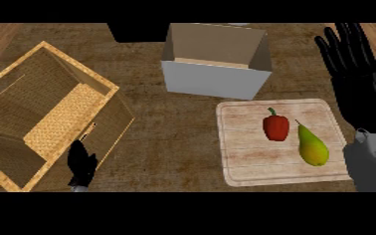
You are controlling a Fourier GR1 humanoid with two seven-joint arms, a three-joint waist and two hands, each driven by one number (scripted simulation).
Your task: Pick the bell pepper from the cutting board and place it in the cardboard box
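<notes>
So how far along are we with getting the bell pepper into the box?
Nothing looks done yet: the bell pepper lies on the cutting board beside the pear. Nothing is in hand; the right hand is open at the right edge, the left hand low by the basket. Left: grasp, carry, place in the cardboard box.

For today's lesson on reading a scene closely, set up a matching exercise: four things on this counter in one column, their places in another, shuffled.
Things:
1. bell pepper
2. pear
3. cardboard box
4. wicker basket

Places:
A. far left of the counter
B. behind the cutting board
C. middle of the board
D. right side of the board, nearest the right robot hand

Pairs: 1-C, 2-D, 3-B, 4-A
</notes>
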